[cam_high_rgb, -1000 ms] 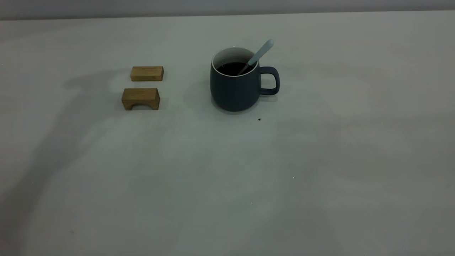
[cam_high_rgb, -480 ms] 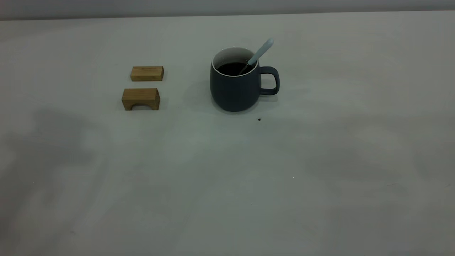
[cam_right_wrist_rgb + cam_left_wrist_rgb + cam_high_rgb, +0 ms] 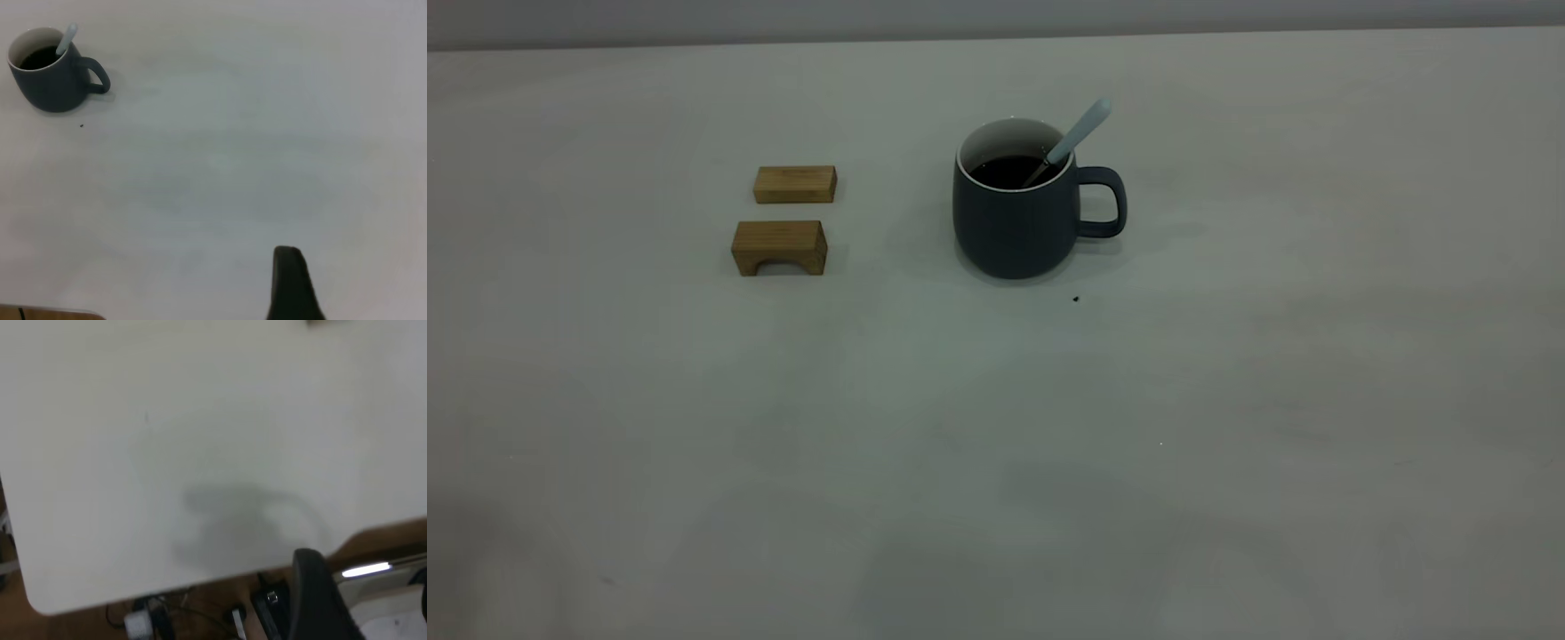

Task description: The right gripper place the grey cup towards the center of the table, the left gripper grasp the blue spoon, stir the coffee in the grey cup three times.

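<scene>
Two wooden blocks (image 3: 787,219) sat on the counter (image 3: 996,444), well left of the grey cup (image 3: 1018,213) from my outside view. I saw the cup standing upright toward the middle of the far half, handle turned to the right, coffee (image 3: 1009,171) dark inside. The blue spoon (image 3: 1074,138) leaned in it, handle sticking up past the rim on the handle side. My left hand (image 3: 320,600) showed one dark finger over the counter's edge; my right hand (image 3: 292,283) hung far from the cup. Both hands' fingers were apart.
</scene>
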Robot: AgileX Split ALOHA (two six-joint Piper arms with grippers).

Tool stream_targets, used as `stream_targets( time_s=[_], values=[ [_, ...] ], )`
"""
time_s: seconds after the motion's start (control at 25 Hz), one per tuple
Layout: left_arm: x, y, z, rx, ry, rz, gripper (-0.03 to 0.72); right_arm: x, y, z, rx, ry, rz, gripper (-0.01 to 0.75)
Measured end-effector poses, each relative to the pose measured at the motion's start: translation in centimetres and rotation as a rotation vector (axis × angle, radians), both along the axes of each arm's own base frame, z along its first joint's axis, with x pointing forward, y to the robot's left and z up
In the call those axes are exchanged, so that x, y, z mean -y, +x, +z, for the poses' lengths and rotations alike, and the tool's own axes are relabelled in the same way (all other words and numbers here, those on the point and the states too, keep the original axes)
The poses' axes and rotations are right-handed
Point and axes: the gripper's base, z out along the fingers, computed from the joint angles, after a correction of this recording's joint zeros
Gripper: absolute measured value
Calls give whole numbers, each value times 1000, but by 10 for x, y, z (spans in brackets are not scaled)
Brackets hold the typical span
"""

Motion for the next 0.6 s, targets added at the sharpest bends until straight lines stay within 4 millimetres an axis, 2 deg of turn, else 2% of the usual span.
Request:
stream_targets(
  time_s=[0.16,0.28,0.6],
  values=[
    [-11,-52,-32,64,-41,12,451,0,0,0,0,0,0,535],
    [-17,-77,-50,166,-71,66,451,0,0,0,0,0,0,535],
    [-21,-121,-74,389,-97,189,451,0,0,0,0,0,0,535]
  ],
)
